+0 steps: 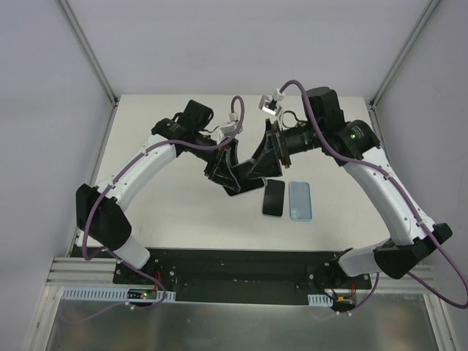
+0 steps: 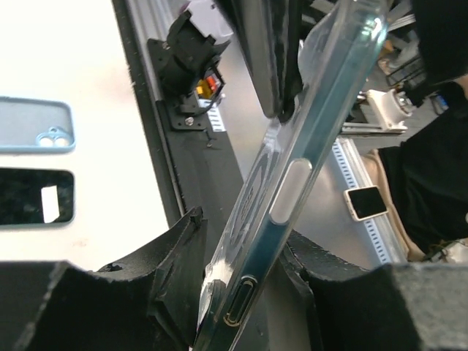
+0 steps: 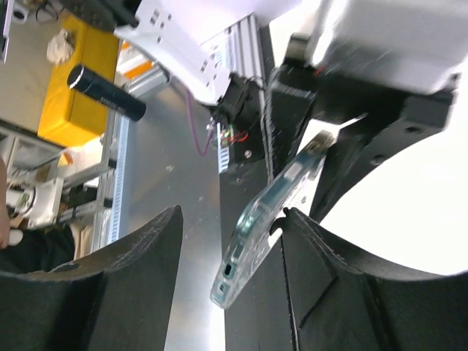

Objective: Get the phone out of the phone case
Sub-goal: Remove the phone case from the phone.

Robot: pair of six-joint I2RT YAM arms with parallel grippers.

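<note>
A clear phone case (image 2: 292, 183) is held up in the air where the two arms meet (image 1: 247, 188). The phone (image 2: 267, 252) sits inside it and shows as a dark band with its charging port through the clear edge. My left gripper (image 2: 245, 245) is shut on the case's lower end, one finger on each face. My right gripper (image 3: 232, 216) is open around the other end of the case (image 3: 267, 212). The case rests against its right finger (image 3: 314, 256) and stands apart from the left one. In the top view both grippers overlap above the table's middle.
A bare black phone (image 1: 274, 197) and an empty light blue case (image 1: 300, 201) lie side by side on the white table (image 1: 161, 219), just right of the grippers. The black mounting rail (image 1: 234, 267) runs along the near edge.
</note>
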